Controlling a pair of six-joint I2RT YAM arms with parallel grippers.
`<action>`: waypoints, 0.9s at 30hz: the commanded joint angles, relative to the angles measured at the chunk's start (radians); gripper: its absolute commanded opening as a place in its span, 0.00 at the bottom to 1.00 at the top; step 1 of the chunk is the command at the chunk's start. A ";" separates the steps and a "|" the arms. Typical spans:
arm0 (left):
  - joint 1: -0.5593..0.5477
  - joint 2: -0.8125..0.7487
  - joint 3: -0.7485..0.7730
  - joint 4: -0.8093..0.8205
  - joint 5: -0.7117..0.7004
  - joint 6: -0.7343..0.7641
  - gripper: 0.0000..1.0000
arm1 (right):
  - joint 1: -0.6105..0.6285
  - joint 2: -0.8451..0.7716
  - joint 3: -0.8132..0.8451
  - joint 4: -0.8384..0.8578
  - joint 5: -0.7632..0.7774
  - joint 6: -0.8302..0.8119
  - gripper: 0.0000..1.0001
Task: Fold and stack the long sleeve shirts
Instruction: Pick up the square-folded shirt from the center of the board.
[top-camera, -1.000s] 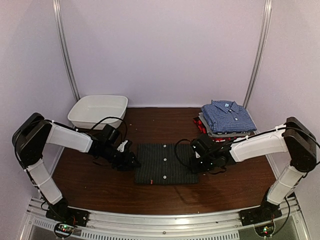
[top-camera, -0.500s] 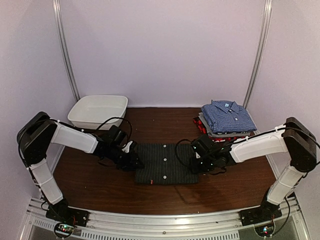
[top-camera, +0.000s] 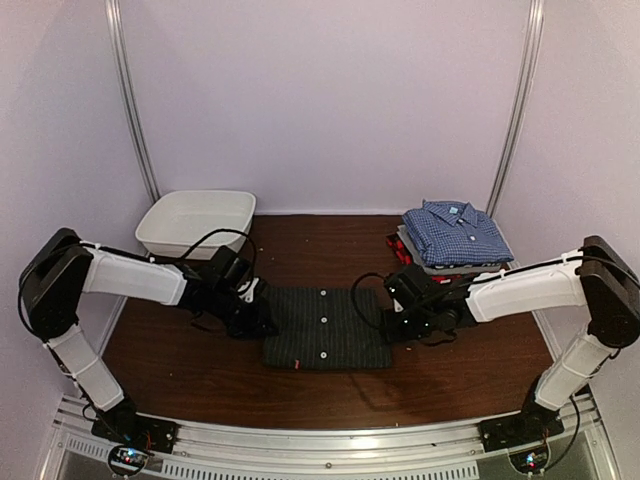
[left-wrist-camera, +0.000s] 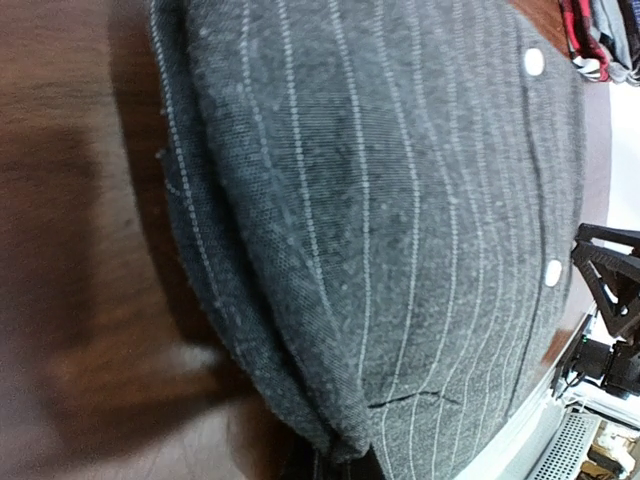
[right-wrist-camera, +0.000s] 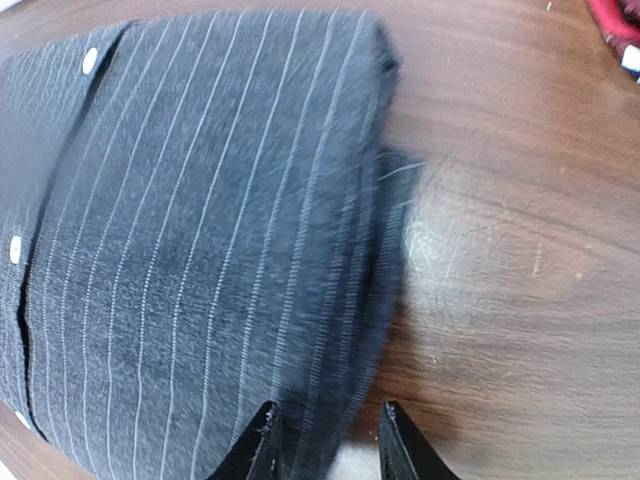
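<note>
Dark wood worktop (top-camera: 200, 370) carries our pinstriped shirt (top-camera: 325, 328), folded flat at its middle with the buttons up. Our left gripper (top-camera: 262, 322) is clenched on the shirt's left edge. The right gripper (top-camera: 392, 324) straddles the right edge, jaws apart, not yet pinching. The cloth looks soft, light and limp, so we would hold all layers at both side edges, or it may unfold. Farther right, the blue checked shirt (top-camera: 455, 232) tops the pile.

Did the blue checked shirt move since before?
No. The blue checked shirt sits at the same spot below the right wall rail.
</note>
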 joint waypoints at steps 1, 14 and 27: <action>0.038 -0.110 0.031 -0.190 -0.058 0.113 0.00 | 0.024 -0.059 0.075 -0.063 0.047 -0.015 0.34; 0.129 -0.262 0.130 -0.492 -0.102 0.345 0.00 | 0.111 0.167 0.327 -0.016 0.003 -0.026 0.29; 0.156 -0.295 0.174 -0.548 -0.126 0.386 0.00 | 0.136 0.343 0.342 0.055 -0.043 0.006 0.23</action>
